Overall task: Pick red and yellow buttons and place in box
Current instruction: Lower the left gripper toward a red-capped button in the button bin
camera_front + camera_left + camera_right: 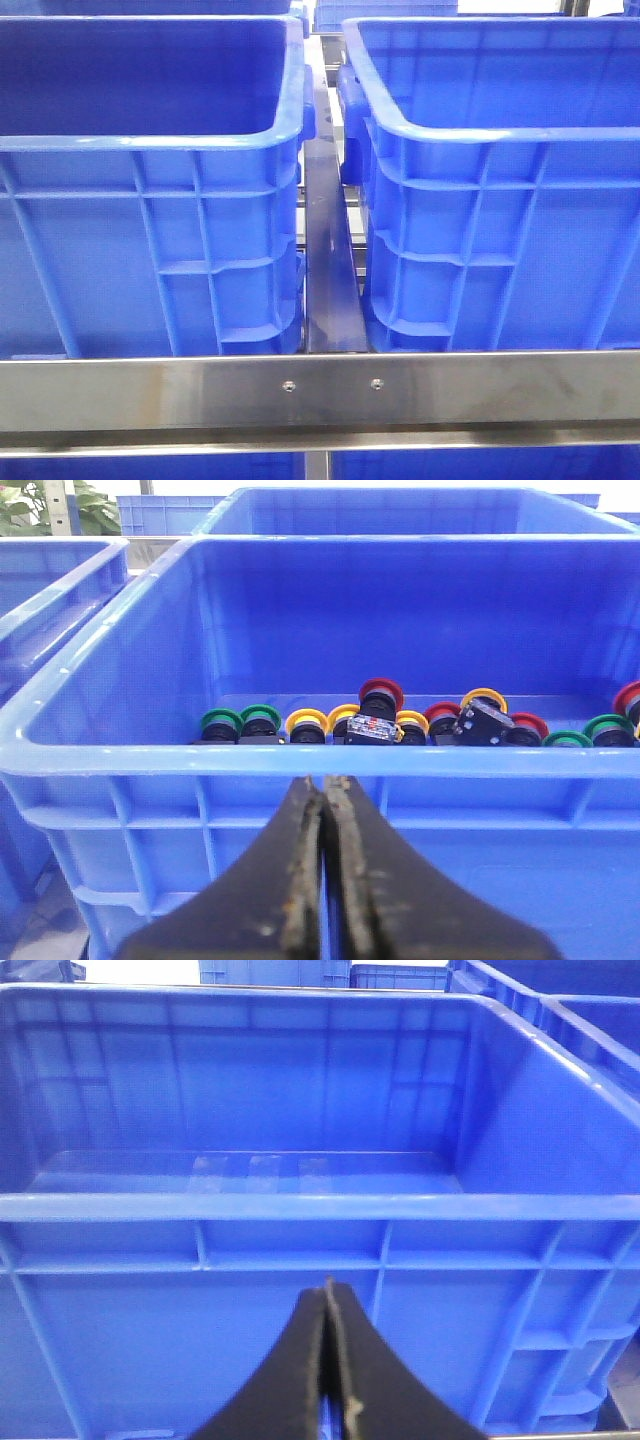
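In the left wrist view a blue crate (pixel 300 758) holds several push buttons with red (pixel 381 693), yellow (pixel 307 723) and green (pixel 221 721) caps along its floor. My left gripper (pixel 325 783) is shut and empty, just outside and below the crate's near rim. In the right wrist view an empty blue box (pixel 300 1207) stands ahead. My right gripper (pixel 329 1286) is shut and empty, in front of the box's near wall, below its rim. Neither gripper shows in the front view.
The front view shows two blue crates, left (pixel 150 140) and right (pixel 500 130), with a narrow dark gap (pixel 328 260) between them and a steel bar (pixel 320 392) across the front. More blue crates (pixel 60 580) stand beside and behind.
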Robot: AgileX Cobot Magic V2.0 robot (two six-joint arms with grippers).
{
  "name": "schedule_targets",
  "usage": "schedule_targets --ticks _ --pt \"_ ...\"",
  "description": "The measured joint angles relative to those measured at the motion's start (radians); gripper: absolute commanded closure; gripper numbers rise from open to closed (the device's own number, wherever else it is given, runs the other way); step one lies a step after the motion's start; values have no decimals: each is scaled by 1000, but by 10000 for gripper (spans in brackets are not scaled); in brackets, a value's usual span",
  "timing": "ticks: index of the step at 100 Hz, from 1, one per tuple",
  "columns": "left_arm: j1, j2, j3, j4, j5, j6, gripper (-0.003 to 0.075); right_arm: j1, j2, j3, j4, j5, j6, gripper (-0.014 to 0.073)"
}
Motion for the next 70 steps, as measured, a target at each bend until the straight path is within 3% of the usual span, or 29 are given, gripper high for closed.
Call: schedule_targets --ticks 42,70 --pt "0 0 -18 0 11 0 740 0 0 0 0 0 0 655" --pt "0 118 -329 0 251 0 740 0 0 0 0 0 0 655"
